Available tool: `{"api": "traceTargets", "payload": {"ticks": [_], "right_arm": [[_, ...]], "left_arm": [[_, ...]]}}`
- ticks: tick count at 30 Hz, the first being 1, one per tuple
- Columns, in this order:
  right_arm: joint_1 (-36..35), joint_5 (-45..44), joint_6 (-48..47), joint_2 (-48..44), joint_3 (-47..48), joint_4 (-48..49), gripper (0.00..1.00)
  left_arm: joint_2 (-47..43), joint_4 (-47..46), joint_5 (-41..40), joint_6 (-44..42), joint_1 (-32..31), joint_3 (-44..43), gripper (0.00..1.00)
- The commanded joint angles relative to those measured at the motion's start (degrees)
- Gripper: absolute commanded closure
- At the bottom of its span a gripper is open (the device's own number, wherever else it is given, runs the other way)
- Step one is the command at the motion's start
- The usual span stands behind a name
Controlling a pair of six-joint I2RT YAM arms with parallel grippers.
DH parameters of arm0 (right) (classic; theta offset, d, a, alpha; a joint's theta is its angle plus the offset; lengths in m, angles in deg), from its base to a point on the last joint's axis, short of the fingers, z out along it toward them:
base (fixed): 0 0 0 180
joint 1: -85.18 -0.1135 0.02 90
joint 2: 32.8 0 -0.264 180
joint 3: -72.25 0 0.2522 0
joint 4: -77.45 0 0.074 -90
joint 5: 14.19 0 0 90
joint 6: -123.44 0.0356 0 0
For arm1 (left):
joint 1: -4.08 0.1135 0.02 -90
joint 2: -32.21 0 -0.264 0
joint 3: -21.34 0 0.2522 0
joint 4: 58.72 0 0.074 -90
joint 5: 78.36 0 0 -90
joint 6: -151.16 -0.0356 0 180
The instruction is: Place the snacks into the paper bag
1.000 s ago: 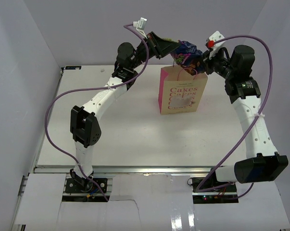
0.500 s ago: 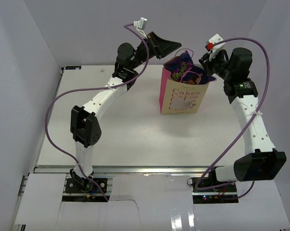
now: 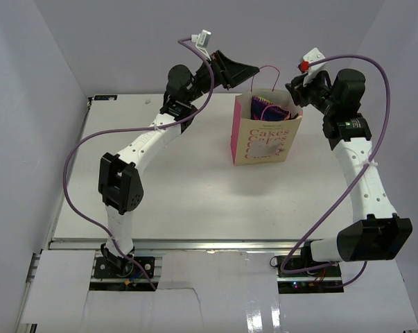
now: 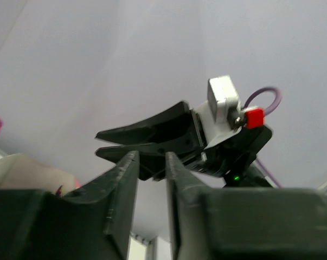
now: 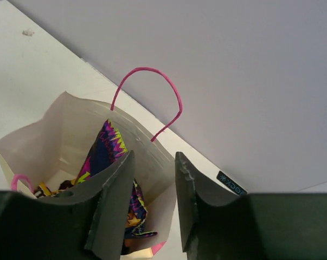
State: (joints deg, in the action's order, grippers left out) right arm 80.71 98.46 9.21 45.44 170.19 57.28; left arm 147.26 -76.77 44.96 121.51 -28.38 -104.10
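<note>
The tan paper bag [image 3: 264, 135] with pink "Cakes" lettering stands upright at the back of the table. The purple-blue crinkly snack bag [image 3: 267, 109] lies inside it, and the right wrist view shows it [image 5: 106, 149] down in the bag with small dark and yellow packets beneath. My right gripper [image 3: 295, 94] hovers just above the bag's right rim, open and empty, its jaws [image 5: 152, 162] straddling the bag's far wall. My left gripper [image 3: 254, 69] is raised above and left of the bag, open with a narrow gap and empty [image 4: 151, 162].
White walls close off the back and both sides. A pink loop handle [image 5: 152, 97] stands up from the bag's far rim, near my right fingers. The bare white table [image 3: 195, 187] stretches in front of the bag.
The purple-blue snack bag went from being held above the paper bag to lying inside it. My right gripper let go and stayed at about the same height. My left gripper drew back a little.
</note>
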Motion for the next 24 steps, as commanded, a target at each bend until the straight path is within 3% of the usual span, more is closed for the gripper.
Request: {"api": "traceTargets", "payload": {"ticks": [1, 3, 4, 5, 6, 7, 9, 12, 16, 20, 24], "right_arm": [[0.69, 1.95, 0.84, -1.07, 1.06, -0.94, 0.55], [2.26, 1.25, 5.39, -0.37, 3.43, -5.34, 0.34], [3.32, 0.03, 7.51, -0.1, 4.92, -8.23, 0.04], [3.76, -0.07, 9.53, -0.1, 6.51, -12.7, 0.09], [7.77, 1.06, 11.12, -0.97, 6.35, -14.4, 0.1], [9.29, 3.16, 11.65, -1.59, 5.91, -15.89, 0.1], [12.1, 1.61, 13.32, -3.52, 3.37, -20.29, 0.1], [12.99, -6.98, 14.56, -6.67, -2.06, -24.25, 0.1], [13.08, -18.5, 17.01, -12.05, -12.8, -23.64, 0.1], [13.17, -22.39, 18.25, -15.65, -18.61, -23.47, 0.1], [13.35, -26.95, 18.51, -17.33, -21.69, -22.15, 0.1]], "left_arm": [[-7.71, 0.78, 1.31, -4.7, 1.88, 4.7, 0.55], [-14.62, 7.68, -0.87, -13.39, 3.55, 9.61, 0.41], [-17.63, 11.12, -3.06, -17.43, 3.99, 15.9, 0.23], [-20.79, 15.25, -6.31, -22.51, 4.25, 19.1, 0.15], [-23.87, 22.6, -10.17, -32.83, 4.26, 22.35, 0.08], [-29.64, 25.63, -18.56, -36.94, 4.34, 28.99, 0.02], [-34.6, 34.13, -25.64, -45.28, 4.95, 35.27, 0.02], [-42.95, 41.01, -34.27, -50.32, 5.92, 46.0, 0.02], [-51.75, 44.73, -39.2, -49.03, 6.19, 56.38, 0.02], [-59.56, 44.03, -39.74, -42.88, 6.45, 63.94, 0.02], [-61.87, 42.89, -38.51, -40.14, 6.45, 67.73, 0.02]]}}
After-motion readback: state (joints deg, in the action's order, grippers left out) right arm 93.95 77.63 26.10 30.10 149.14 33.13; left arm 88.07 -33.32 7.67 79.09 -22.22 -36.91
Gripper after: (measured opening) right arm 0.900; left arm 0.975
